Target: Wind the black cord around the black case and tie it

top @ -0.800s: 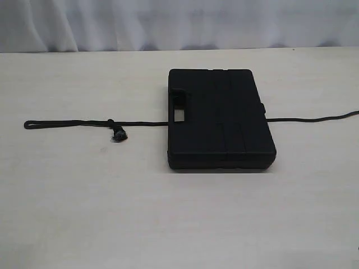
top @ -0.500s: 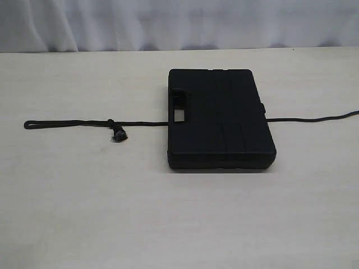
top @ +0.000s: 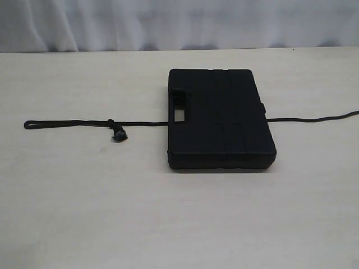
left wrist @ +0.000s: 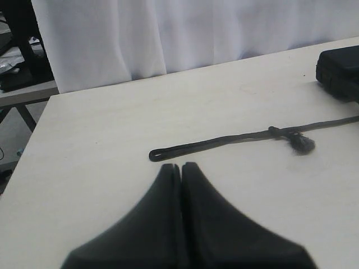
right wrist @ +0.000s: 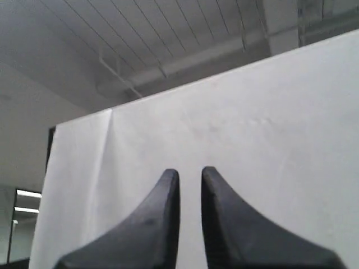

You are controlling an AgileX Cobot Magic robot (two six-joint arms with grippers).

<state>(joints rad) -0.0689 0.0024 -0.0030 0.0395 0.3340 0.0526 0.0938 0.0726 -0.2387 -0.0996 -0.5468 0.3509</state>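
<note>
Left gripper point(left wrist: 182, 166) jaws pressed together, empty, over the table point(left wrist: 84, 145) just short of the looped end of the black cord point(left wrist: 224, 139). Right gripper point(right wrist: 190, 172) jaws a narrow slit apart, empty, aimed up at a white backdrop. Cord lies straight, apparently running under the black case point(top: 221, 120), frayed knot point(top: 118, 135) left of it. Risks: closed jaws coming down would likely shove the loop, not pinch it; a hard pull could slide the case or drag the cord out.
</note>
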